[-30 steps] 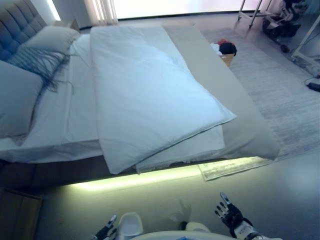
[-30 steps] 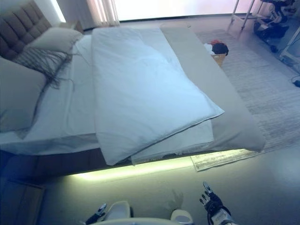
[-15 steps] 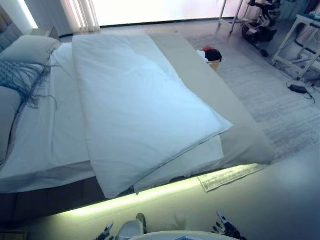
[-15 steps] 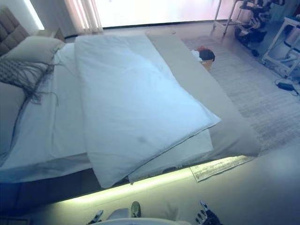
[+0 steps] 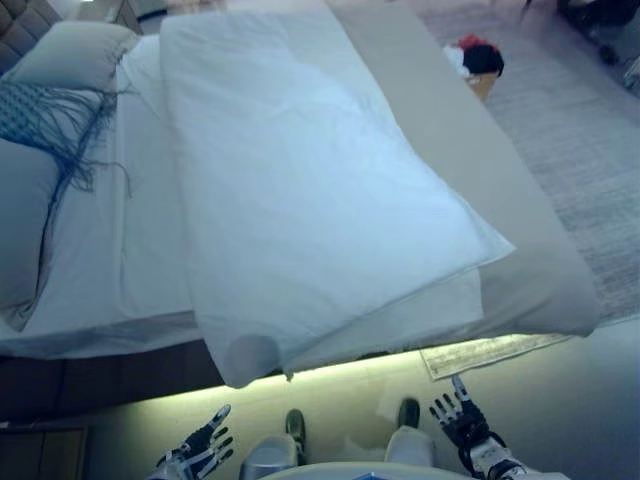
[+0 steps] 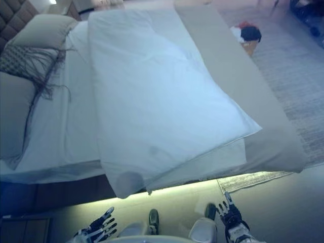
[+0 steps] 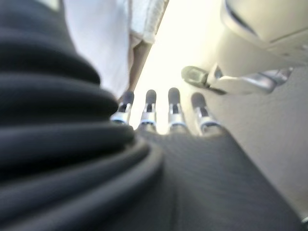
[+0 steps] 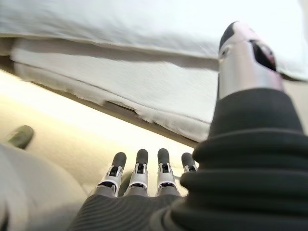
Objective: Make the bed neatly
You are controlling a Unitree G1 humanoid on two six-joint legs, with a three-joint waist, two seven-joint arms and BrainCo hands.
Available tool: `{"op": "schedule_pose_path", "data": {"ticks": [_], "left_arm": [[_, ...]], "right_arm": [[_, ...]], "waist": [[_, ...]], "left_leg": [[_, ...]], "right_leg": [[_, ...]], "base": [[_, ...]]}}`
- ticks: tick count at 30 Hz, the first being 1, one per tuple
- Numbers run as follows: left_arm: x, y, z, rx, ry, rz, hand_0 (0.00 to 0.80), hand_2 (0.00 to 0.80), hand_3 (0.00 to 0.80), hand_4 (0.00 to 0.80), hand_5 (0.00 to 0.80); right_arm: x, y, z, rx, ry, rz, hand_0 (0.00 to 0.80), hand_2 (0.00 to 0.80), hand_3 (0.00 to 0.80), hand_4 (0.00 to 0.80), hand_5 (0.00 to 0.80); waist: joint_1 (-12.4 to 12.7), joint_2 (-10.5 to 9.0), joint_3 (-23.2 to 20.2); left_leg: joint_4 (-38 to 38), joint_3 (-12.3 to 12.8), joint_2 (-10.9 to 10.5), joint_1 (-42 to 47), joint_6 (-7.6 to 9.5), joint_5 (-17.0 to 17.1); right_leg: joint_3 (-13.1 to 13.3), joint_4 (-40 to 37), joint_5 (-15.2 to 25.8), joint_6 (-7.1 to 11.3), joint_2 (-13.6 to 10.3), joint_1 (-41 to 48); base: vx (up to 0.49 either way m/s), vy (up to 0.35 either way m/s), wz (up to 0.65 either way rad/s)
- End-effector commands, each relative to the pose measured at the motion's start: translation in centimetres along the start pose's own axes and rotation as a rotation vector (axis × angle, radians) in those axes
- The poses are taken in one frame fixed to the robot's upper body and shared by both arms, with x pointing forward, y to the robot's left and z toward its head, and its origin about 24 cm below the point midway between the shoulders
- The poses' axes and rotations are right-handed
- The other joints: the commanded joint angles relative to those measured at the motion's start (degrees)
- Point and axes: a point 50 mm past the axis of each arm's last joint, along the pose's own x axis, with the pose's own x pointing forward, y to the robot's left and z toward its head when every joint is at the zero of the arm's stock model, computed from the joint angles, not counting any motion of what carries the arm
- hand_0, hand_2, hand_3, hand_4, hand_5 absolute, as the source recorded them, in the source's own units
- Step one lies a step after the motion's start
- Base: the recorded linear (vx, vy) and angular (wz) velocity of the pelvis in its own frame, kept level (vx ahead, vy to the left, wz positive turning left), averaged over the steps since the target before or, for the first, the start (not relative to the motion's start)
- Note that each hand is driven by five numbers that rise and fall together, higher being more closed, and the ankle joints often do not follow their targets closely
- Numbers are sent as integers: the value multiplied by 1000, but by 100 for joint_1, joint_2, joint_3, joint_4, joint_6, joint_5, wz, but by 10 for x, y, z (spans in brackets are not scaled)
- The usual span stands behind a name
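A white duvet (image 5: pixel 300 200) lies folded and askew across the bed, its near corner hanging over the bed's near edge (image 5: pixel 245 365). A white sheet (image 5: pixel 120 260) covers the left part of the mattress. A beige cover (image 5: pixel 470 170) lies along the right side. Pillows (image 5: pixel 75 55) and a fringed dark cushion (image 5: pixel 45 105) lie at the headboard end. My left hand (image 5: pixel 200 445) is open and empty, low above the floor short of the bed. My right hand (image 5: pixel 462 420) is open and empty, also low before the bed. The duvet's edge shows in the right wrist view (image 8: pixel 120 29).
A grey rug (image 5: pixel 570 130) lies right of the bed, its corner poking out under the bed's near right end (image 5: pixel 480 352). A basket with red and dark clothes (image 5: pixel 478 62) stands on the rug beside the bed. A lit strip glows under the bed's near edge.
The camera has tilted down and shifted, so the bed sits closer and both hands show more fully. The bedding has not moved.
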Motion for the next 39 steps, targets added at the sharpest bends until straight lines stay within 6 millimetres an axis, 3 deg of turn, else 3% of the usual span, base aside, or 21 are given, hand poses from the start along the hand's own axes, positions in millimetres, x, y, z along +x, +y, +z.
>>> {"op": "schedule_pose_path", "data": {"ticks": [1, 3, 5, 12, 17, 24, 34, 39], "left_arm": [[3, -10, 13, -28, -61, -18, 0, 0, 0, 0, 0], [5, -18, 20, -6, -77, -65, 0, 0, 0, 0, 0], [7, -26, 26, 45, -91, -117, 0, 0, 0, 0, 0], [8, -39, 50, 122, -143, -178, 0, 0, 0, 0, 0], [6, -45, 74, 134, -199, -186, 0, 0, 0, 0, 0], [3, -47, 82, 88, -248, -197, 0, 0, 0, 0, 0], [0, -29, 52, 36, -232, -214, 0, 0, 0, 0, 0], [-3, -21, 48, 29, -234, -211, 0, 0, 0, 0, 0]], "right_arm": [[5, 18, 39, 48, -147, 19, 0, 0, 0, 0, 0], [5, 21, 51, 92, -194, 30, 0, 0, 0, 0, 0], [4, 23, 71, 173, -247, 46, 0, 0, 0, 0, 0], [-6, 77, 158, 102, -421, 184, 0, 0, 0, 0, 0], [-23, 113, 205, 16, -491, 302, 0, 0, 0, 0, 0], [-43, 161, 240, -116, -552, 395, 0, 0, 0, 0, 0], [-83, 221, 279, -236, -696, 546, 0, 0, 0, 0, 0], [-96, 235, 289, -256, -745, 574, 0, 0, 0, 0, 0]], "waist": [[-18, 20, 250], [29, -7, 391], [76, 31, 524], [274, 205, 1133], [390, 351, 1482], [519, 507, 1739], [597, 676, 1738], [599, 656, 1737]], "left_leg": [[1529, 248, 407, -442, 120, -837], [1790, 250, 609, -669, -5, -811], [1797, 129, 668, -848, -60, -714], [2249, -336, 543, -1822, -120, -670], [2703, -383, 462, -2500, -142, -756], [3487, -415, 418, -3415, -84, -968], [4177, -390, 428, -4028, -36, -1318], [4312, -382, 478, -4047, -21, -1345]], "right_leg": [[271, 1180, -142, 22, 21, -294], [30, 1442, -288, -14, -27, -324], [-7, 1629, -432, -38, -7, -440], [65, 2618, -725, -61, -127, -1539], [80, 3135, -931, -153, -163, -2124], [152, 3990, -1208, -301, -248, -2930], [392, 4802, -1610, -369, -253, -3583], [447, 4958, -1675, -391, -219, -3597]], "base": [[137, -312, 104], [10, -248, 66], [-33, -164, 34], [-72, -75, 25], [-44, -49, 23], [-27, -10, 19], [21, 46, 4], [8, 43, -5]]}}
